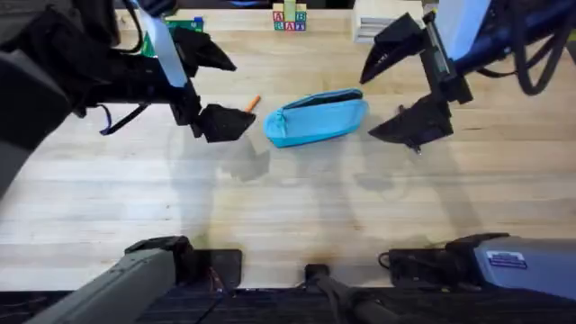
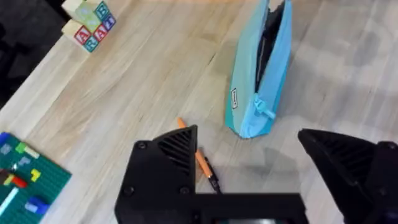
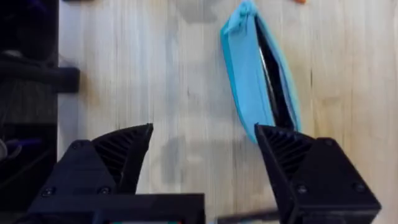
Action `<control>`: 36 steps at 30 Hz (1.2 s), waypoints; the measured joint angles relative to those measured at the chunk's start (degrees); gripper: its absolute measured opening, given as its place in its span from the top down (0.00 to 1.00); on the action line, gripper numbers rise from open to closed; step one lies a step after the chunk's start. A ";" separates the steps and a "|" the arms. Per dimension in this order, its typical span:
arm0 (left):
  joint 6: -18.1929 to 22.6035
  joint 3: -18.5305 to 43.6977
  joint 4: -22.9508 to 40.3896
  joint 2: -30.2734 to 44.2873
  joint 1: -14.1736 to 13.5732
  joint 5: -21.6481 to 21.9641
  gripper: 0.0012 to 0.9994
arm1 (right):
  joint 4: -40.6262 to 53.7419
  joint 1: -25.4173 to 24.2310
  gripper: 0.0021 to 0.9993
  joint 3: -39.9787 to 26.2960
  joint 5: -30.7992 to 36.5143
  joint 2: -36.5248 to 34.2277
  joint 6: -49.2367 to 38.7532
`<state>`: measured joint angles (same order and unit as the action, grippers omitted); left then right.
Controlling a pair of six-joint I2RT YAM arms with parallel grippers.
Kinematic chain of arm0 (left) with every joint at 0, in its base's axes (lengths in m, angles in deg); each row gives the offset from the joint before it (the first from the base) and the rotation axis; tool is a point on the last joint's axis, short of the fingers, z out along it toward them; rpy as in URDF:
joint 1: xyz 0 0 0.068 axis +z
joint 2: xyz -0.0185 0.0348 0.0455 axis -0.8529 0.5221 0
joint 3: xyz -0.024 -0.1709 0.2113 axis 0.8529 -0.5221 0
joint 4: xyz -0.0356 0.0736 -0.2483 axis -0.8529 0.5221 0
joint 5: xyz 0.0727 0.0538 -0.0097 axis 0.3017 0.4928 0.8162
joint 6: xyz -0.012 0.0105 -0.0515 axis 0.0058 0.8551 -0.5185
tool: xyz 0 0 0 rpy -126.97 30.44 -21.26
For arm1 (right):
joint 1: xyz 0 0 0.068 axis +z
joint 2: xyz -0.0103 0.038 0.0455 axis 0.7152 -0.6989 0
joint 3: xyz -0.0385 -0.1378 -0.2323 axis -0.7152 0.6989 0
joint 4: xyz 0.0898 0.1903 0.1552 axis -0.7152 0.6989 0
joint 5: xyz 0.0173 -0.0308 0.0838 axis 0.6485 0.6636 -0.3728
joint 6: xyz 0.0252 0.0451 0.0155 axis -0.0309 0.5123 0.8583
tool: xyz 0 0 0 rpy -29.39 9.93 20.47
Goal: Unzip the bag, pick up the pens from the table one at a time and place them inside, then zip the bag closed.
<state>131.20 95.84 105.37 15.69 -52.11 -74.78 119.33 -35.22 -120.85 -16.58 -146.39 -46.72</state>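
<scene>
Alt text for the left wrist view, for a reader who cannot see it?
A light-blue bag, its zipper open, lies on the wooden table with an orange pen beside it, just past the open left end effector. Toy blocks sit farther off.

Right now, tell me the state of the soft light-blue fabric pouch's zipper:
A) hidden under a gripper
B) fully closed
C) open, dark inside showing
C: the soft light-blue fabric pouch gapes along its top, a dark slit showing between the zipper edges in both wrist views, with no gripper on it.
</scene>
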 joint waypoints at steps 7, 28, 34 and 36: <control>-10.38 0.00 0.17 -5.58 0.00 3.72 0.00 | 2.12 0.00 0.00 0.00 7.90 0.00 0.00; -14.78 0.00 0.37 -7.68 0.00 4.90 0.00 | 2.56 0.00 0.00 0.00 14.10 0.01 0.01; -14.78 0.00 0.37 -7.67 0.00 4.92 0.00 | 2.56 0.00 0.00 0.00 14.10 0.00 0.01; -14.78 0.00 0.37 -7.67 0.00 4.91 0.00 | 2.70 0.00 0.00 0.00 14.09 0.00 0.01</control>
<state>116.42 95.84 105.75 8.02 -52.11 -69.87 122.04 -35.22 -120.85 -2.49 -146.39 -46.72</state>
